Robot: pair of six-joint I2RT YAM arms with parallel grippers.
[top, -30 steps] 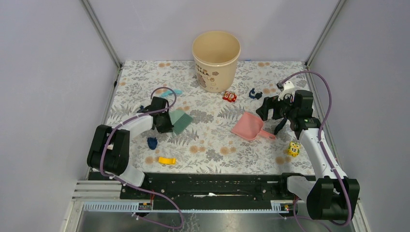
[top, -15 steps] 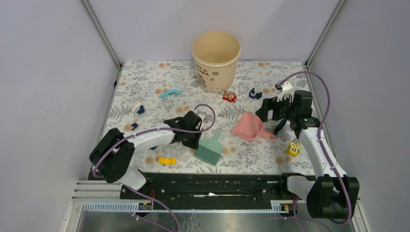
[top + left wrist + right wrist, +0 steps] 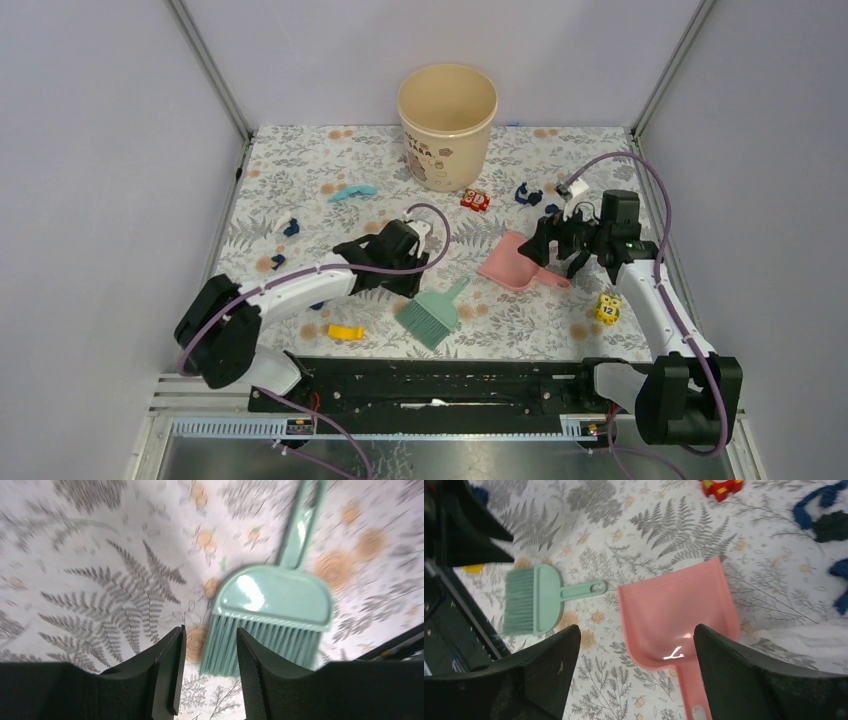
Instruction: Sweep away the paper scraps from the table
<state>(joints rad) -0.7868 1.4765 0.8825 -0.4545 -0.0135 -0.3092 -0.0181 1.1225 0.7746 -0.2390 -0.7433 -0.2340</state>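
Dark navy paper scraps lie on the table at the left and back right; a light-blue strip lies at the back. A mint-green brush lies flat near the front centre. My left gripper is open just behind its bristles, with nothing between the fingers. My right gripper is wide open, hovering over the handle end of the pink dustpan without touching it.
A beige bucket stands at the back centre. A red toy cube sits in front of it, and a yellow cube sits at the right. A flat yellow piece lies near the front left rail.
The left arm swung the brush from the left side to the front centre, then opened and let it go flat on the table. The right gripper shifted slightly left over the dustpan.
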